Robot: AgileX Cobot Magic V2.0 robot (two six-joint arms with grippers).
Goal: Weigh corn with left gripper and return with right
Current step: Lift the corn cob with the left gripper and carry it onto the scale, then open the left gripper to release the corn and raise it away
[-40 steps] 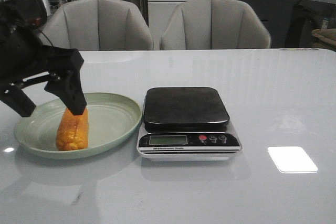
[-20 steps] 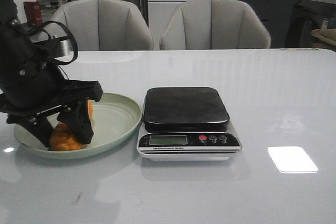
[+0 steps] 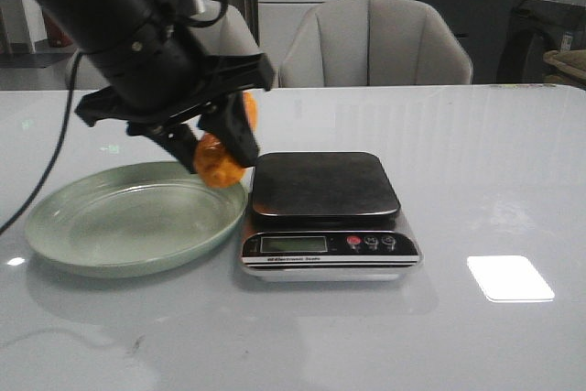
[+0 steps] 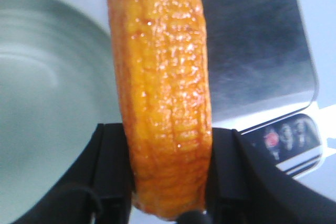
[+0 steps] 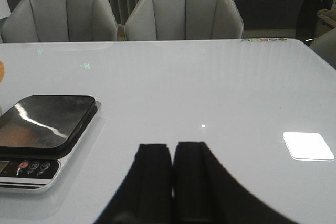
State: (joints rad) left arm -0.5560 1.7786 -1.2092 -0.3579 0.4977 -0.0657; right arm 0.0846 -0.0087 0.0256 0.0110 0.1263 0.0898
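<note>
Glossy, bumpy corn [image 4: 163,93] is gleaming; the scale [image 3: 327,212] platform is showing smooth, glossy black; the plate [image 3: 128,226] is looking smooth, semi-matt.

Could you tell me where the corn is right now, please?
In the front view, the corn is held in the left claw, in the air between the green plate and the scale.

One corn [image 3: 222,155], one green plate [image 3: 110,226], one kitchen scale [image 3: 326,215]. The scale has one dark platform [image 3: 322,188], one display [image 3: 293,244] and three buttons [image 3: 371,242]: one red, two dark. Two grippers: left gripper [image 3: 215,139] and right gripper [image 5: 172,174], each with two fingers. One white table [image 3: 476,180]. Two grey chairs [image 3: 375,43] behind it, both clearer in the right wrist view. One bright light patch [image 3: 509,277] on the tabletop.
</note>
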